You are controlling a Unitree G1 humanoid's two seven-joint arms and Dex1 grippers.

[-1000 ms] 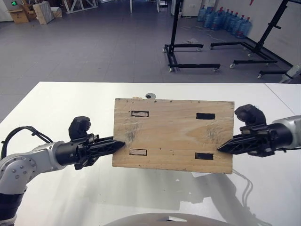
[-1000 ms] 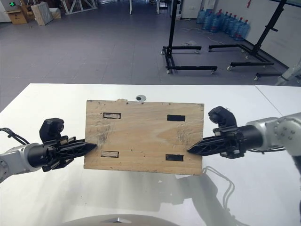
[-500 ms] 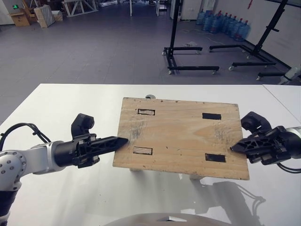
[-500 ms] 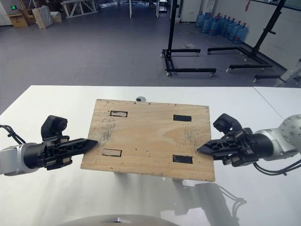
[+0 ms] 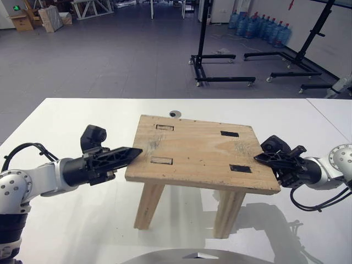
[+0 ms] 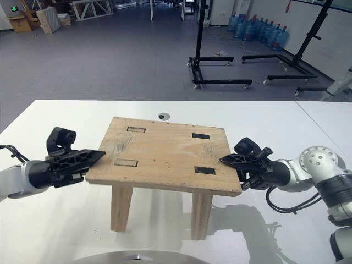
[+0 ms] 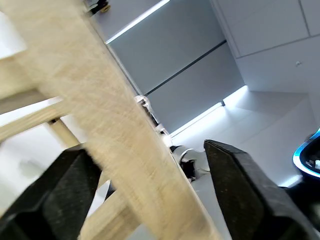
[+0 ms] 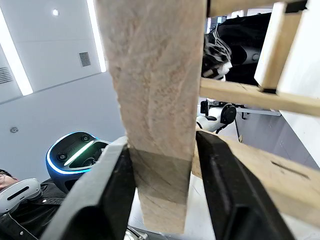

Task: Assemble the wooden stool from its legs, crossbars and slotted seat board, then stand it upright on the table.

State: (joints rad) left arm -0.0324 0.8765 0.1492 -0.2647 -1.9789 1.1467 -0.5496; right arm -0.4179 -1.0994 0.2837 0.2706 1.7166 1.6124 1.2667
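Note:
The wooden stool point(image 5: 198, 154) stands with its slotted seat board on top and two front legs point(image 5: 147, 204) pointing down at the white table point(image 5: 55, 118). My left gripper point(image 5: 137, 150) is at the board's left edge. In the left wrist view its fingers point(image 7: 60, 200) straddle the board edge point(image 7: 115, 130), open, with a gap on one side. My right gripper point(image 5: 258, 158) is at the board's right edge. In the right wrist view its fingers point(image 8: 112, 190) press both faces of the board point(image 8: 155, 100), shut on it.
A small round fitting point(image 5: 175, 113) sits in the table just behind the stool. Beyond the table's far edge are black wheeled stands point(image 5: 223, 55) and water bottles point(image 5: 264, 25) on a grey floor. Bare table surface lies on both sides of the stool.
The stool has swung from seat-facing-up-at-me to upright, its legs now below the board. Both grippers followed at the board's edges, and the left one has loosened.

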